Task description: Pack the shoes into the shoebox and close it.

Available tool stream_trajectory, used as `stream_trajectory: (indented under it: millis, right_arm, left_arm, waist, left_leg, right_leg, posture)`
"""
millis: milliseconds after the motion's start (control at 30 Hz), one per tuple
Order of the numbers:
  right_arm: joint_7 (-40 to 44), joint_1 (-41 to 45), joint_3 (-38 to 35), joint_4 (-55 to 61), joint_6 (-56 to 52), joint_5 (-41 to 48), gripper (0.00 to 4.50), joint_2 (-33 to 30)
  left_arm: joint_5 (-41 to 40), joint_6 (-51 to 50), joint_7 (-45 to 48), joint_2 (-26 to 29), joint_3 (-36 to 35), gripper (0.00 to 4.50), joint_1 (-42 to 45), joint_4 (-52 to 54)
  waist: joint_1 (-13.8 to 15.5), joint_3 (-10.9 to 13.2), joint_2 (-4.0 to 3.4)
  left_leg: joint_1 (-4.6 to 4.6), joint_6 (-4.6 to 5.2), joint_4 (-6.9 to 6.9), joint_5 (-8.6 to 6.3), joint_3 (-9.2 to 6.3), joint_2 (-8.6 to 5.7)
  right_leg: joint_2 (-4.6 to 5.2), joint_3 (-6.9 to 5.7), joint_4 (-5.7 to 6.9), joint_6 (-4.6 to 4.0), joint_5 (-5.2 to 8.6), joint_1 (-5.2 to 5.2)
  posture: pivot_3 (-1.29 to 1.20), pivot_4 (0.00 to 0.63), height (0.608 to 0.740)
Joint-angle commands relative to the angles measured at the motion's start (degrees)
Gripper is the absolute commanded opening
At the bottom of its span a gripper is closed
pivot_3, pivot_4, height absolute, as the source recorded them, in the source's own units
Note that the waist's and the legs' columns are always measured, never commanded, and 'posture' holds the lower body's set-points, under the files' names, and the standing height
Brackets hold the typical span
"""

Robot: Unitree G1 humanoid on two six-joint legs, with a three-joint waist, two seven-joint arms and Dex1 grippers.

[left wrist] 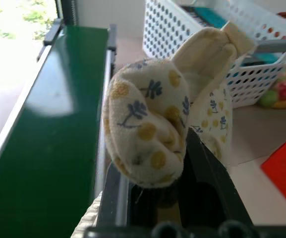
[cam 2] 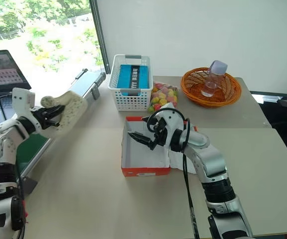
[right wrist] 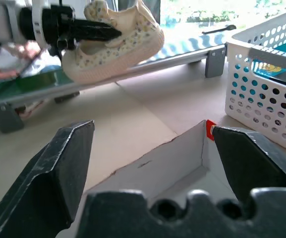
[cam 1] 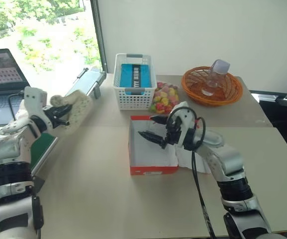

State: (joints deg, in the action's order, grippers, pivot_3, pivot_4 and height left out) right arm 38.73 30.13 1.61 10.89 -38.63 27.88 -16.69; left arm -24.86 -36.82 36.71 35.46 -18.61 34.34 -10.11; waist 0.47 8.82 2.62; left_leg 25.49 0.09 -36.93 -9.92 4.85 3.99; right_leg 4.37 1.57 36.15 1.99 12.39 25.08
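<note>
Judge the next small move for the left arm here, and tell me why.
Probably carry the shoe across and hold it up for the right pincer to take. The left pincer is shut on the shoe, holding it in the air beside the green conveyor, and the box looks empty. The right pincer hovers open over the box and looks ready to take it.

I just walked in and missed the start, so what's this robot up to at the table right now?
It is packing shoes into a shoebox. The left gripper has its fingers shut on a cream, flower-patterned shoe and holds it in the air above the green conveyor, left of the open red shoebox. The right gripper hangs open over the box. No shoe can be seen inside the box yet, and its lid is not closed.
</note>
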Motion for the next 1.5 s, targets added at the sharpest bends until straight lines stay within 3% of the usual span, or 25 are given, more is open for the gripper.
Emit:
stream_trajectory:
  millis: [33,233,433,800,1300,1500]
  right_arm:
    - [-4.2,1.6,-5.8,3.6,-5.3,6.8,4.50,1.7]
    - [-13.0,2.8,-13.6,4.4,-11.7,15.7,4.50,5.7]
    - [-23.7,5.6,-20.1,5.4,-12.3,24.0,4.50,10.6]
    - [-28.2,5.6,-17.8,7.0,-11.0,26.2,4.50,11.6]
    - [-24.5,9.1,-13.4,-1.3,-4.1,21.2,4.50,12.1]
    - [-22.6,10.3,-12.9,-5.5,-1.1,19.9,2.70,13.0]
  left_arm:
    - [-4.4,-4.0,-4.4,-4.5,1.0,0.21,3.0,10.9]
    - [-7.8,-7.7,-12.9,-15.6,3.6,0.21,8.5,17.2]
    - [-9.3,-7.3,-16.0,-21.0,5.2,0.21,11.1,17.6]
    - [-10.0,-6.2,-17.2,-25.7,7.7,0.21,11.2,16.9]
    - [-9.9,-5.6,-17.8,-29.1,9.8,0.21,10.9,15.8]
    - [-11.0,-6.5,-19.1,-30.3,9.0,0.21,11.2,16.7]
  waist:
    - [-0.4,0.0,0.00]
    - [-0.6,0.0,0.01]
    - [-1.5,0.0,0.00]
    - [-1.4,0.0,0.00]
    - [-1.4,0.0,0.00]
    - [-1.4,0.0,0.00]
  left_leg:
    - [-0.01,0.00,0.00,0.00,-0.01,0.00]
    - [-0.02,0.02,-0.04,0.01,-0.08,-0.03]
    - [-0.03,0.03,-0.02,0.02,-0.11,-0.03]
    - [-0.02,0.04,-0.03,0.02,-0.13,-0.05]
    - [-0.01,0.04,-0.03,0.02,-0.15,-0.06]
    - [0.00,0.05,-0.03,0.02,-0.14,-0.06]
  right_leg:
    - [-0.01,0.00,0.01,0.00,0.00,0.00]
    - [-0.02,0.01,0.02,0.05,-0.03,-0.05]
    - [-0.06,0.07,0.02,0.05,-0.03,-0.04]
    - [-0.06,0.08,-0.02,0.07,-0.04,-0.04]
    - [-0.06,0.08,-0.04,0.08,-0.04,-0.04]
    - [-0.06,0.08,-0.05,0.10,-0.05,-0.04]
  posture:
    - [0.00,0.150,0.740]
    - [0.00,0.150,0.740]
    - [0.00,0.150,0.740]
    - [0.00,0.150,0.740]
    - [0.00,0.150,0.740]
    - [0.00,0.150,0.740]
